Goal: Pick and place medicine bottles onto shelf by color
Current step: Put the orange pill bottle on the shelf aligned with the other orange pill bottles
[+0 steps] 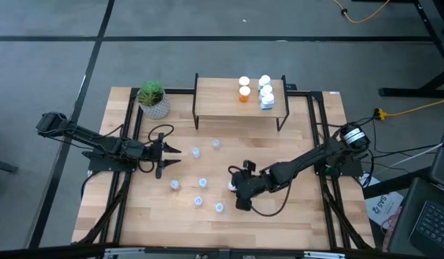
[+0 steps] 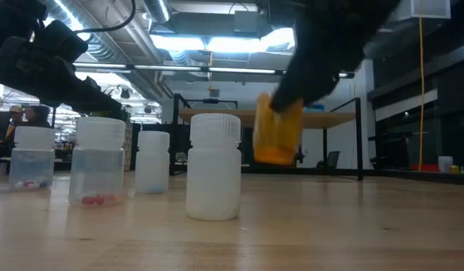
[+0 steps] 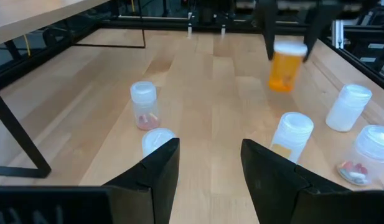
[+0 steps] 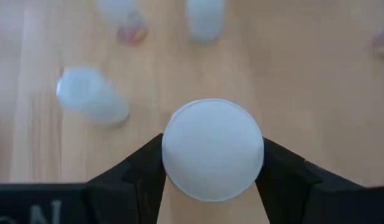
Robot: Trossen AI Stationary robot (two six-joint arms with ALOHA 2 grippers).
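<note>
One orange bottle (image 3: pixel 284 65) lifted, clamped in right gripper (image 1: pixel 236 188).

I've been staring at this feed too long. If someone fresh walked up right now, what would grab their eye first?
Probably the orange bottle hanging tilted above the table, clamped at its white cap by the right end effector near the table's middle. Next, the clear bottles scattered over the table between the arms, with the left end effector open beside them. Then the shelf at the far edge, a few bottles grouped on its right end.
</note>
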